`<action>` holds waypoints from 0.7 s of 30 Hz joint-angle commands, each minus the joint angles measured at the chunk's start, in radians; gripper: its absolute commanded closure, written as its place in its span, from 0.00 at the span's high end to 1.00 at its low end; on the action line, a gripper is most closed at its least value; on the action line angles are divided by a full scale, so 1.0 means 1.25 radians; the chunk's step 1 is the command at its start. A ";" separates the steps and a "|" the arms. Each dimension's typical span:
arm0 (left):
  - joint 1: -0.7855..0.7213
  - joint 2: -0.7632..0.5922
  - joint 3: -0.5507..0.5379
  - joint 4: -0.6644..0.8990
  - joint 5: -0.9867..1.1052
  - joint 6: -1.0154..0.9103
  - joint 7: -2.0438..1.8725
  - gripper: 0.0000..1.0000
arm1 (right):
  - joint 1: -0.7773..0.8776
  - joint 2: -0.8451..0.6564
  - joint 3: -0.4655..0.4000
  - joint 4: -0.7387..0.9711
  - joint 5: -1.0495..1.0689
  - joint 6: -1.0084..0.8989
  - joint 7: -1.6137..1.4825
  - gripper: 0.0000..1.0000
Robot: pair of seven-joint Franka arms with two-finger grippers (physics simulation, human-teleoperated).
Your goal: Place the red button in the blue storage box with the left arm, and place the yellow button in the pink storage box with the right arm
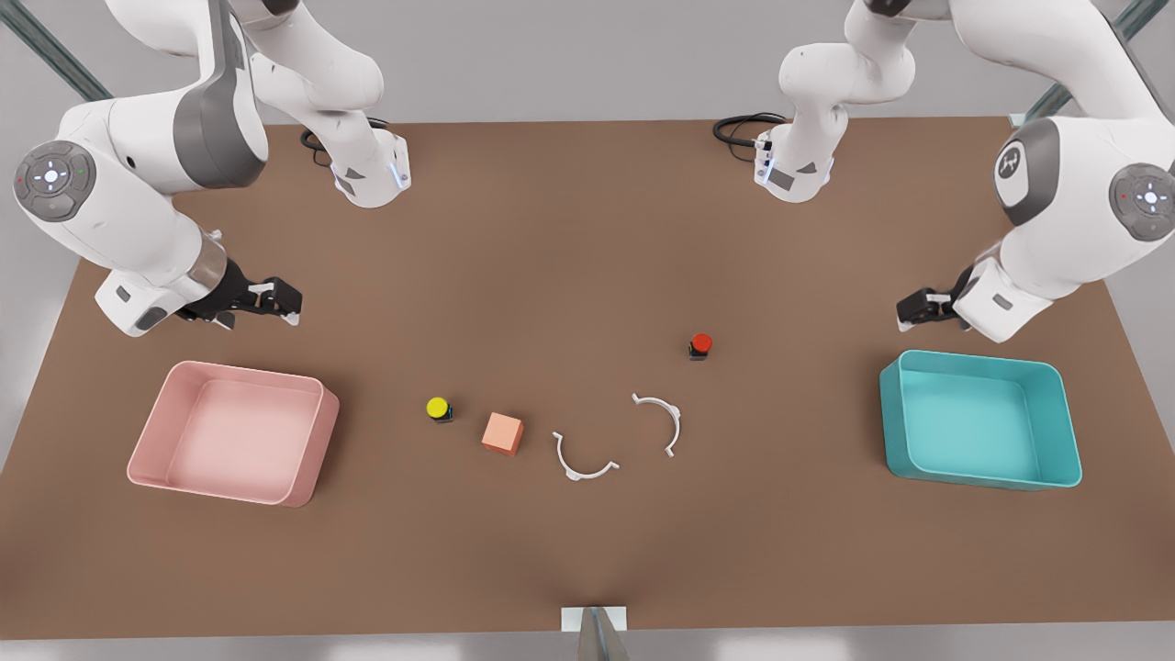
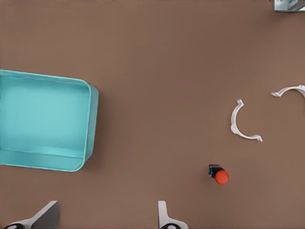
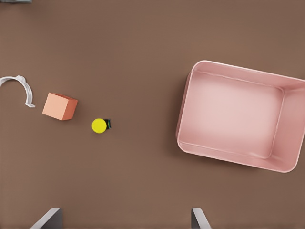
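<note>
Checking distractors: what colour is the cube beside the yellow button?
Orange cube, clearest in the right wrist view.

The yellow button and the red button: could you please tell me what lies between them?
In the front view, the orange cube and two white curved clips lie between the yellow button and the red button.

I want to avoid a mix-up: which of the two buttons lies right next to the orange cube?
The yellow button. It sits just beside the orange cube, towards the pink storage box. The red button stands apart, beyond the white clips.
</note>
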 commanded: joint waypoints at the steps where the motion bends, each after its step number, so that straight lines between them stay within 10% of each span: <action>1: -0.004 0.001 -0.002 0.001 0.010 0.011 0.017 1.00 | -0.004 0.000 -0.005 0.000 0.000 -0.002 0.026 1.00; 6: -0.187 0.051 -0.007 -0.113 -0.040 0.133 0.022 1.00 | -0.007 0.005 0.001 -0.005 0.001 0.000 0.035 1.00; 13: -0.301 -0.068 -0.013 -0.622 -0.097 0.710 -0.153 1.00 | 0.148 0.198 0.005 -0.003 -0.023 0.227 0.186 1.00; 21: -0.353 0.075 -0.013 -0.636 -0.126 0.859 -0.261 1.00 | 0.201 0.416 -0.002 -0.035 -0.061 0.513 0.239 1.00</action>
